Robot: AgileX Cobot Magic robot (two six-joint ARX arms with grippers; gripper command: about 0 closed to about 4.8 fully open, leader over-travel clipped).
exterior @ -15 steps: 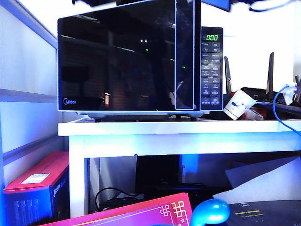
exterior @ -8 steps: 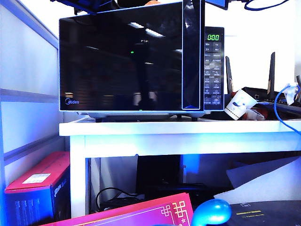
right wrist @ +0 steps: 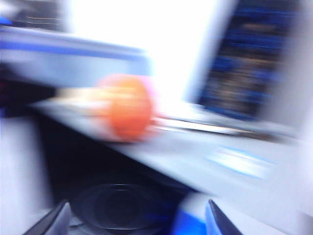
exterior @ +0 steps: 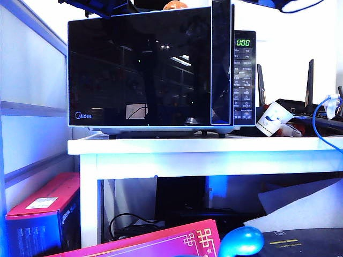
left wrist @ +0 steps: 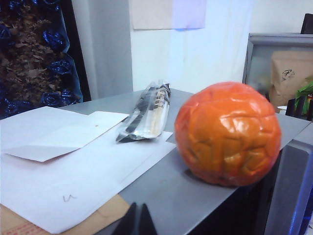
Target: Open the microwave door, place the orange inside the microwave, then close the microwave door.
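The orange [left wrist: 227, 133] rests on the microwave's grey top [left wrist: 195, 191], near its front edge. It also peeks over the microwave door [exterior: 139, 67] as an orange [exterior: 174, 5]. My left gripper [left wrist: 138, 221] hovers just short of it, shut on nothing. The right wrist view is badly blurred: the orange [right wrist: 128, 112] lies ahead of my right gripper [right wrist: 134, 223], which is open with nothing between its fingers. Below it shows a dark round turntable [right wrist: 117, 205]. The door's handle strip [exterior: 221, 64] overlaps the button panel [exterior: 244, 80], so the door looks ajar.
White papers [left wrist: 73, 156] and a wrapped packet [left wrist: 146, 112] lie on the microwave top beside the orange. The microwave [exterior: 244, 80] stands on a white table [exterior: 203, 145], with a paper cup [exterior: 272, 119] and a blue cable [exterior: 321, 123] to its right. Boxes sit under the table.
In the exterior view the door's handle edge has shifted rightward over the button panel, and its reflections changed. The orange now shows above the door's top edge.
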